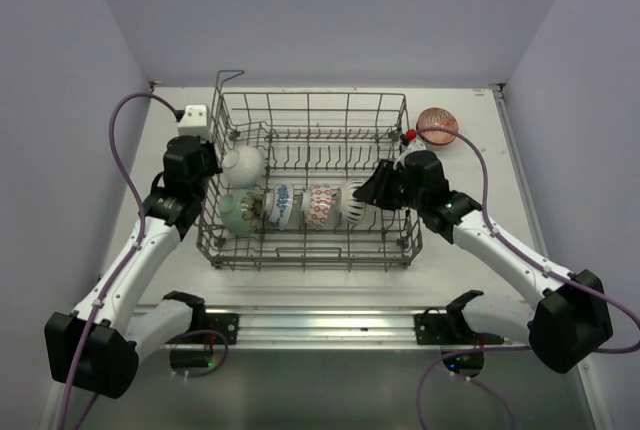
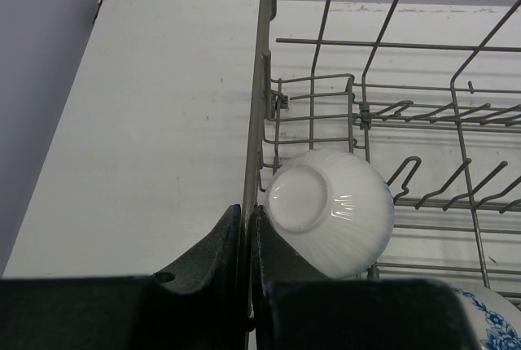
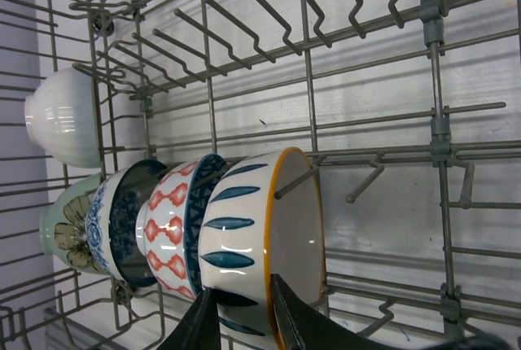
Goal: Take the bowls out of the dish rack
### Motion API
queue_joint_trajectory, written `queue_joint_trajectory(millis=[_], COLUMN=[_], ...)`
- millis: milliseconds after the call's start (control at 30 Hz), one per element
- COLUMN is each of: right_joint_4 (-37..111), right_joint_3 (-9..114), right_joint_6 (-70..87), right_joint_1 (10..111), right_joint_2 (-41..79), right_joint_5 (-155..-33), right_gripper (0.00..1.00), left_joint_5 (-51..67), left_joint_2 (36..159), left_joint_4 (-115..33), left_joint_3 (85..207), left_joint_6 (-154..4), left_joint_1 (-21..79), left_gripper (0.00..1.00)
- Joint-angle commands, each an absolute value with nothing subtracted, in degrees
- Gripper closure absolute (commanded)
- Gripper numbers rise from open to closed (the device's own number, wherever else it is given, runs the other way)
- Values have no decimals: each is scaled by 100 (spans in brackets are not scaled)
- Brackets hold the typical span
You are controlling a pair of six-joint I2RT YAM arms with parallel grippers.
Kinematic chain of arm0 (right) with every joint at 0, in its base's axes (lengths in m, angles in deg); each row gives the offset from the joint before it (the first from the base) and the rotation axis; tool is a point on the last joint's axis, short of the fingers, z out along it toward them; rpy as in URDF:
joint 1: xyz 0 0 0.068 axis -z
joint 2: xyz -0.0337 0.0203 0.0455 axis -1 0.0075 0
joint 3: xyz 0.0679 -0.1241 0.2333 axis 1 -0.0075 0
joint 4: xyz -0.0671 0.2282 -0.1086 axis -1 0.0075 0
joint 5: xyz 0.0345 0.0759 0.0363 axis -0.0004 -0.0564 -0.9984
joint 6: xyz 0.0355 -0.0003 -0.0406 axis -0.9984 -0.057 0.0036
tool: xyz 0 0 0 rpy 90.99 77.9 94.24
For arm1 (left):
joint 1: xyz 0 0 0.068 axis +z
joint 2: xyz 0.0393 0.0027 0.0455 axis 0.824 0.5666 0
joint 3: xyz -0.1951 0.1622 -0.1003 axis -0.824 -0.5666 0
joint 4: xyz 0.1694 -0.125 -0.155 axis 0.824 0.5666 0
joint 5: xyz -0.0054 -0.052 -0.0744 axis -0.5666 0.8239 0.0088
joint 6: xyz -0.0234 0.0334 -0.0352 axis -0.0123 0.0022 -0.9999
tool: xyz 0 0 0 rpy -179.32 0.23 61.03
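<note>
Bench (image 1: pixel 320 295): pale surface carrying the rack, with a metal rail (image 1: pixel 320 325) across the bottom of the top view.
Dish rack (image 1: pixel 310 246): grey wire basket at the centre of the top view, with rows of upright tines inside and a raised wire loop at its upper left corner.
Right gripper (image 3: pixel 242 285): at the right end of the front row of bowls. Its jaws are closing on the rim of the leaf-pattern bowl (image 3: pixel 232 236), one finger outside the wall and one inside.
Leaf-pattern bowl: white with blue leaves and an orange rim, standing on edge in the rack with its mouth facing the right of the frame.
Row in the rack: leftwards from that bowl, packed on edge, stand the red-pattern bowl (image 3: pixel 167 236), the blue floral bowl (image 3: pixel 106 228) and the pale green bowl (image 3: pixel 65 232).
Left gripper (image 2: pixel 247 228): at the rack's left wall. Its jaws are drawn together on the side rim wire, which runs through the thin slit between them.
White ribbed bowl (image 2: pixel 334 212): inside the rack just beside that wall, tilted with its foot ring showing, above the row in the top view.
Red-brown bowl (image 1: pixel 437 126): on the bench outside the rack, in the upper right of the top view.
White box (image 1: pixel 193 116): mounted on the left gripper in the upper left, near the rack's far corner.
</note>
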State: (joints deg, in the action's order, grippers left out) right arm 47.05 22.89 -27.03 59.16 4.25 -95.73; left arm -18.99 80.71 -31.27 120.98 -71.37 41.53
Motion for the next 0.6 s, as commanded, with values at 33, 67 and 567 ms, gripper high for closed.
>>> queue_joint_trajectory(millis=[33,67,567], right_joint_4=[2911,2691,275], right_joint_3=[2006,1840,995], right_joint_6=[-3011,-3142,-3872], right_joint_1=[5925,5925,5951], right_joint_2=[390,417,908], right_joint_5=[-10588,-10738,-12162], right_gripper=[74,74,75], left_joint_5=[-1862,-1862,-1844], left_joint_2=[8017,8017,8026], left_joint_4=[-3223,-3223,-3241], left_joint_3=[12095,12104,12086], left_joint_6=[-7289,-7289,-7289], left_joint_1=[4045,4037,4019], left_gripper=[100,100,100])
